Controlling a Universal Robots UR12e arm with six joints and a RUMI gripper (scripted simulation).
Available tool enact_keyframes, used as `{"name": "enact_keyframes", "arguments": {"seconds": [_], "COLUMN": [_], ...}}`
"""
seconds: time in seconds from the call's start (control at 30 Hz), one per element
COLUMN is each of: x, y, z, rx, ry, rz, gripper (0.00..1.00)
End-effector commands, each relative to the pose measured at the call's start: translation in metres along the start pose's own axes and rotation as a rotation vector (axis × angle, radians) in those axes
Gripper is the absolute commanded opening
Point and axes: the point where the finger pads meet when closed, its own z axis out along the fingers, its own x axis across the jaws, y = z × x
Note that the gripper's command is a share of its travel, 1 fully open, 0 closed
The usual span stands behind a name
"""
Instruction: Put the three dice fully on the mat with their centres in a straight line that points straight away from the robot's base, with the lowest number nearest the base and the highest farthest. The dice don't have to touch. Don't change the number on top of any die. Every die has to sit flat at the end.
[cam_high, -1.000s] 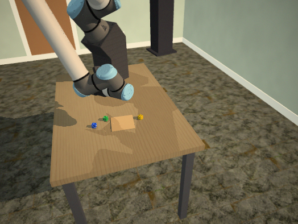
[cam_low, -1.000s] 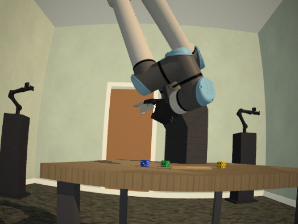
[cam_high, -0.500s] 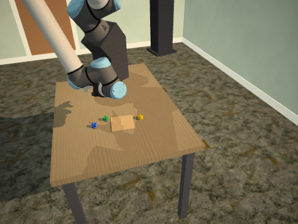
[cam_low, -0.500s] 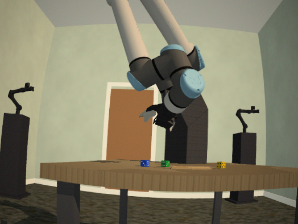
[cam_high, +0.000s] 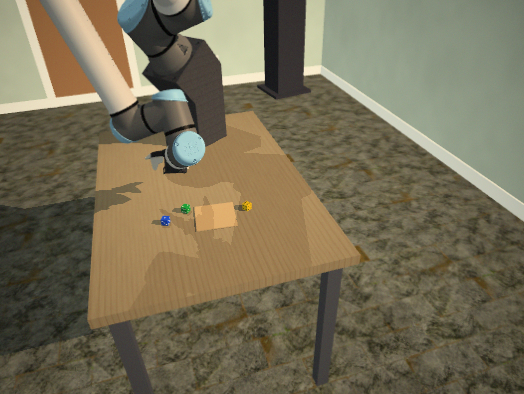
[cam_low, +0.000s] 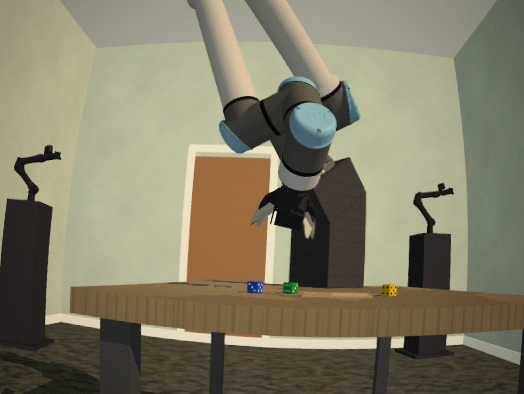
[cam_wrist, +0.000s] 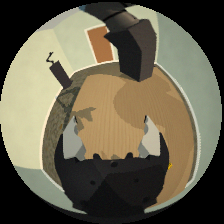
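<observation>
A blue die (cam_high: 165, 220) (cam_low: 255, 287) and a green die (cam_high: 186, 208) (cam_low: 290, 288) lie on the table left of the mat in the top view, the green one closer to it. A yellow die (cam_high: 247, 206) (cam_low: 389, 290) (cam_wrist: 170, 166) lies just right of the mat. The thin light orange mat (cam_high: 227, 220) (cam_low: 345, 295) bears no die. All three dice look flat; their top numbers are too small to read surely. My gripper (cam_low: 282, 231) (cam_wrist: 110, 116) is open and empty, high above the table on the base side of the dice. The arm partly hides it in the top view.
The wooden table (cam_high: 260, 250) (cam_low: 200, 310) carries the dice and mat. The dark robot pedestal (cam_high: 207, 95) (cam_low: 345, 235) (cam_wrist: 137, 55) stands at the table's back edge. Other dark pedestals with small arms stand well beyond the table in the exterior view.
</observation>
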Motion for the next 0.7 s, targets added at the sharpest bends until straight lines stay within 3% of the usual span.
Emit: {"name": "enact_keyframes", "arguments": {"seconds": [0.0, 0.07, 0.27, 0.4, 0.5, 0.67], "x": [0.008, 0.008, 0.009, 0.007, 0.002, -0.002], "y": [0.019, 0.019, 0.044, 0.053, 0.065, 0.072], "z": [-0.004, -0.004, -0.018, -0.025, -0.038, -0.047], "rx": [-0.115, -0.115, -0.265, -0.327, -0.419, -0.479], "ry": [0.092, 0.092, 0.172, 0.196, 0.223, 0.236], "rz": [0.0, 0.0, -0.001, -0.003, -0.007, -0.01], "gripper": [1.0, 1.0, 1.0, 1.0, 1.0, 1.0]}}
